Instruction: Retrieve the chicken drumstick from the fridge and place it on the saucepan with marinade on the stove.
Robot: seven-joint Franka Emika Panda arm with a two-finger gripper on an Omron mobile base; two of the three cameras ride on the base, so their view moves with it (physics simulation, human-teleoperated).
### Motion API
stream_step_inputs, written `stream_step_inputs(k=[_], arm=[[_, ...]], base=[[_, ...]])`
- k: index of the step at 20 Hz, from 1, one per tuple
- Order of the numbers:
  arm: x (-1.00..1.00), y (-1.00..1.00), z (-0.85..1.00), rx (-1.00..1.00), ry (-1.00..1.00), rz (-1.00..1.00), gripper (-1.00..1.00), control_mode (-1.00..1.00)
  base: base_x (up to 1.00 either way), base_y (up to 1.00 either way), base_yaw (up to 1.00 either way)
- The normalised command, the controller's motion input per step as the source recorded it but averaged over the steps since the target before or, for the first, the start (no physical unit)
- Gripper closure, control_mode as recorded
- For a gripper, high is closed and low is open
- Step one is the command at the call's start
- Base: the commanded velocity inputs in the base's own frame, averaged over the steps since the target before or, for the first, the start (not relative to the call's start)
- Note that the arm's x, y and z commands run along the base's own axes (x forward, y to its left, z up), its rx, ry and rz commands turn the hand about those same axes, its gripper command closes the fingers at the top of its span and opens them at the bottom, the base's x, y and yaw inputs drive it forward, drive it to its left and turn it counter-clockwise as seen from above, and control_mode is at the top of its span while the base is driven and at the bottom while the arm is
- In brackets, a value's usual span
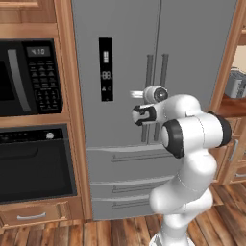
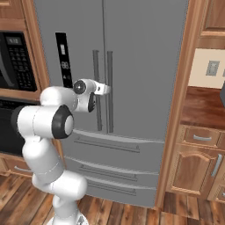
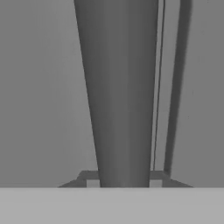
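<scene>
The grey fridge (image 1: 125, 48) (image 2: 140, 66) stands straight ahead with both upper doors closed. My gripper (image 3: 124, 181) (image 2: 104, 89) is at mid-height of the door handles, shut on one vertical bar handle (image 3: 122, 87). That bar runs up between the two finger tips (image 3: 92, 180). The second handle (image 3: 177, 87) runs parallel, just across the door seam. In the base views the white hand (image 1: 153, 94) covers the fingers. The chicken drumstick, the saucepan, the marinade and the stove are out of view.
A black microwave (image 1: 29, 77) and a black oven (image 1: 33, 163) sit in the wooden cabinet left of the fridge. A wooden counter (image 2: 202, 105) with drawers (image 2: 197, 162) stands to the right. Three fridge drawers (image 2: 114, 171) lie below the doors.
</scene>
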Motion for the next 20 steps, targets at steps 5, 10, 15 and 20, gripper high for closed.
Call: stream_step_inputs(k=[5,10,15,20], arm=[[-0.55,0.99,0.33,0.22,0.0,0.0,1.0,-1.0],[-0.96,1.0,0.36,0.16,0.0,0.0,1.0,-1.0],[-1.0,1.0,0.29,0.12,0.06,0.0,1.0,-1.0],[-0.97,1.0,0.27,0.08,0.1,0.0,1.0,-1.0]], base=[[0.0,0.0,0.0],[0.0,0.0,0.0],[0.0,0.0,0.0],[0.0,0.0,0.0]])
